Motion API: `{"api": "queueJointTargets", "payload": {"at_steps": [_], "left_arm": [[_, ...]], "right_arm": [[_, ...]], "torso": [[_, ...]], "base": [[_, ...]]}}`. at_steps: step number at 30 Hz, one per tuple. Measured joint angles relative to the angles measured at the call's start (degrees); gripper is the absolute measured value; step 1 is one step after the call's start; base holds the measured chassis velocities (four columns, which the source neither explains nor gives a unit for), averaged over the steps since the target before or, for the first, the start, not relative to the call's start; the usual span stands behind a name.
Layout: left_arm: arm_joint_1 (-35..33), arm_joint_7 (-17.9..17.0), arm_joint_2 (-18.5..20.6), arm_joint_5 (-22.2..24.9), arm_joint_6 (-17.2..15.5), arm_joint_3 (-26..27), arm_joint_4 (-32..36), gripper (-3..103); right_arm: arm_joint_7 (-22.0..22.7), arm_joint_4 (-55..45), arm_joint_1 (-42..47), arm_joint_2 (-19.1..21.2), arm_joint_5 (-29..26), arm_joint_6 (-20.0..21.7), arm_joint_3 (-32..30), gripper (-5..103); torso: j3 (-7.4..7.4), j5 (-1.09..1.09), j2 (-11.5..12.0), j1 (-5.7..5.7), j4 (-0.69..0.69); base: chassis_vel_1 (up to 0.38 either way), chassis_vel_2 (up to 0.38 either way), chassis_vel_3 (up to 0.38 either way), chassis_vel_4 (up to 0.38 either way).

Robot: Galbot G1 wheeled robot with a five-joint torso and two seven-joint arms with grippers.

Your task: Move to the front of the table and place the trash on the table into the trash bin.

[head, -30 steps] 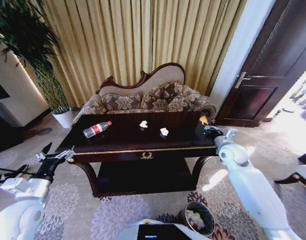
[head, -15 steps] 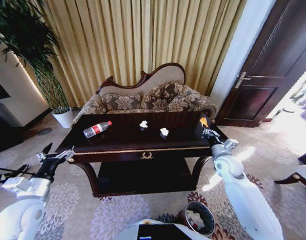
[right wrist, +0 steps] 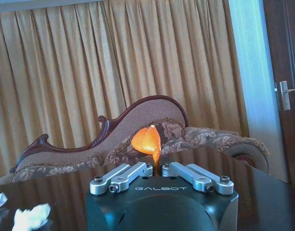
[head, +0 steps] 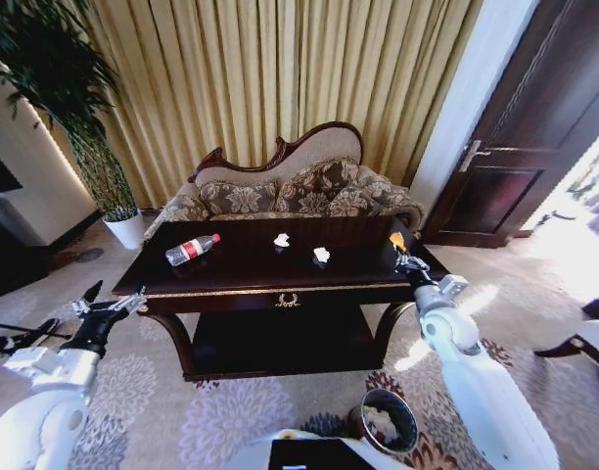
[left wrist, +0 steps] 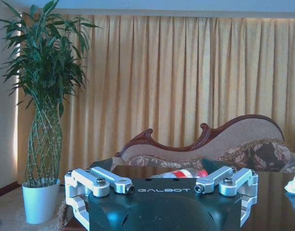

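On the dark glossy table (head: 231, 279) a clear bottle with a red label (head: 191, 249) lies at the left end, and two white scraps (head: 281, 240) (head: 321, 255) sit near the middle. At the table's right end my right gripper (head: 404, 257) is shut on an orange scrap (head: 397, 240). In the right wrist view the orange scrap (right wrist: 146, 141) stands pinched above that gripper (right wrist: 156, 168). My left gripper (head: 109, 305) hangs open off the table's left front corner. The left wrist view shows this gripper (left wrist: 162, 186) open, facing the bottle (left wrist: 183, 173). The trash bin (head: 388, 419) stands on the carpet at lower right.
A patterned sofa (head: 280, 191) backs the table, with curtains behind it. A tall plant in a white pot (head: 128, 230) stands at the left. A dark door (head: 534, 127) is at the right. Patterned carpet lies between me and the table.
The right forearm has swung down and in towards me while its gripper stays at the table's right end holding the orange scrap. The left arm has not moved.
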State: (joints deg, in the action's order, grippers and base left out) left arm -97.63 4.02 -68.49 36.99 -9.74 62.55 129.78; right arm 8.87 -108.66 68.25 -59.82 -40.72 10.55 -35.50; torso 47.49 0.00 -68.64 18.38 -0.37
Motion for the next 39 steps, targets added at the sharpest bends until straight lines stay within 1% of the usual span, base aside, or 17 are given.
{"api": "queueJointTargets", "payload": {"at_steps": [23, 33, 39], "left_arm": [[0.2, 0.3, -0.3, -0.3, 0.0, -0.7, 0.1, 100], [0.2, 0.9, -0.4, -0.4, 0.0, -0.7, 0.0, 100], [0.0, 1.2, -0.9, -0.4, 0.2, -0.7, -0.2, 100]], "right_arm": [[-0.9, 0.8, 0.7, -0.7, 0.8, 0.4, -0.1, 4], [-1.0, 1.0, 0.7, -0.9, 1.0, 0.4, 0.0, 4], [-1.3, 2.0, 1.3, -2.0, 2.7, 0.3, 0.8, 4]], "torso": [[0.01, 0.0, 0.0, 0.01, 0.0], [-0.01, 0.0, 0.0, -0.02, 0.0], [-0.02, -0.01, 0.0, -0.04, 0.0]], "base": [[0.117, -0.125, -0.116, 0.122], [0.183, -0.176, -0.166, 0.174], [0.108, -0.107, -0.107, 0.099]]}}
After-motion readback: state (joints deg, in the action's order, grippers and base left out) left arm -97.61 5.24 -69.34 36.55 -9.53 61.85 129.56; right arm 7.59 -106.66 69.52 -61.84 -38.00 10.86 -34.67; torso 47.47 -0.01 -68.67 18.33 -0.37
